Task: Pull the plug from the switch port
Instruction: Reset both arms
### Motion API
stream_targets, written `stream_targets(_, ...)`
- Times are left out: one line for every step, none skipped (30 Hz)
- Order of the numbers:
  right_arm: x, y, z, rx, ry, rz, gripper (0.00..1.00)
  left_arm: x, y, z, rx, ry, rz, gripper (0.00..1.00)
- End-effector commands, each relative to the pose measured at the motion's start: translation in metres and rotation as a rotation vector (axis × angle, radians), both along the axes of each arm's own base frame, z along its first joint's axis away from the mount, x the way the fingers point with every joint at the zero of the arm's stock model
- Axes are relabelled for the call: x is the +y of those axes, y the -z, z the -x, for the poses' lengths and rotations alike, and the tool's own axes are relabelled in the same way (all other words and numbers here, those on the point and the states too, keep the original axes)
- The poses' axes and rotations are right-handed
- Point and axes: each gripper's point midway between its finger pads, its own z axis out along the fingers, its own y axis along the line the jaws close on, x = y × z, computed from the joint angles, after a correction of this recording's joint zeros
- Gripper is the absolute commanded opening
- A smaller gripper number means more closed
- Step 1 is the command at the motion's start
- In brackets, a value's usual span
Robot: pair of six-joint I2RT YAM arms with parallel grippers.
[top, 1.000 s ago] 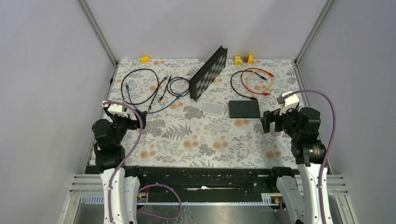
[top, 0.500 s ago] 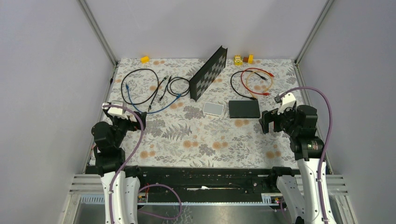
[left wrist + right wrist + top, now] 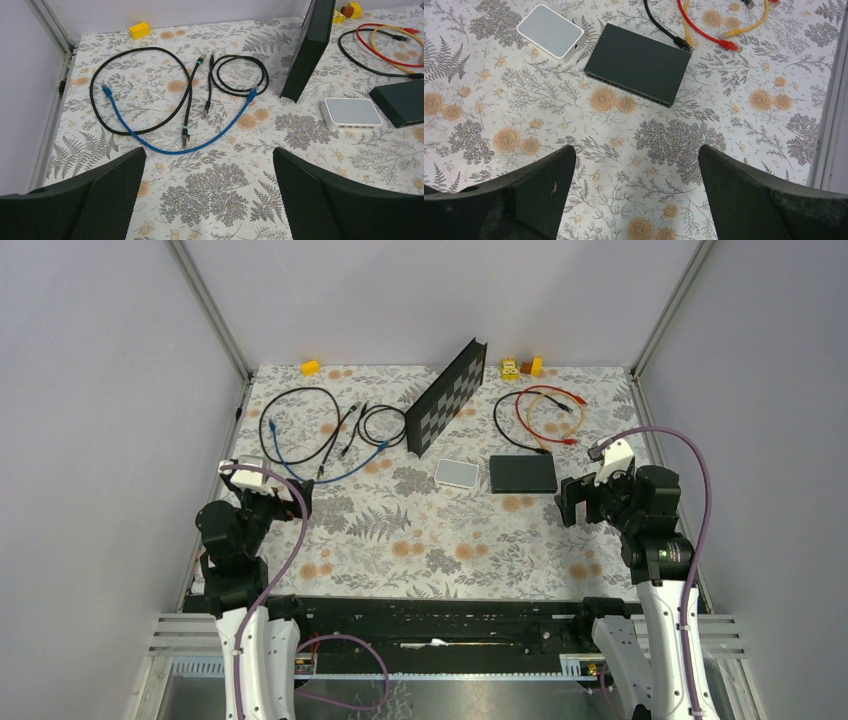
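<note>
Fingers (image 3: 115,195) of the left gripper (image 3: 209,157) and right gripper (image 3: 636,150) are seen spread wide, nothing held. The switch (image 3: 636,62) is shown flat, upper centre of the right wrist view, with the end of a black cable (image 3: 681,43) touching its upper right edge.

Switch (image 3: 636,64): flat matte black rectangular box, lying flat on the flowered bench (image 3: 664,145), upper centre of the right wrist view, turned slightly askew. A row of sockets runs along its lower edge. Black cable's plug (image 3: 682,44) meets the upper edge at the right corner; whether it is seated cannot be told.
</note>
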Motion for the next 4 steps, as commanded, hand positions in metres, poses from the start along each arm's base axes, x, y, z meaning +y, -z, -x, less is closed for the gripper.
stream_targets(0.0016,0.0003,0.0001,0.001,-0.014,-0.001,1.00,-0.0001,-0.0063,0.0004,-0.039,0.008,-0.020,0.99)
stream_targets(0.0017,0.0003,-0.0001,0.002,-0.014,-0.001,1.00,-0.0005,-0.0063,0.0004,-0.039,0.010,-0.020,0.99)
stream_targets(0.0016,-0.0002,0.0001,0.002,-0.014,-0.001,1.00,-0.0001,-0.0062,0.0004,-0.039,0.009,-0.021,0.99)
stream_targets(0.0023,-0.0007,0.0006,0.001,-0.017,-0.003,1.00,-0.0006,-0.0064,0.0005,-0.040,0.011,-0.021,0.99)
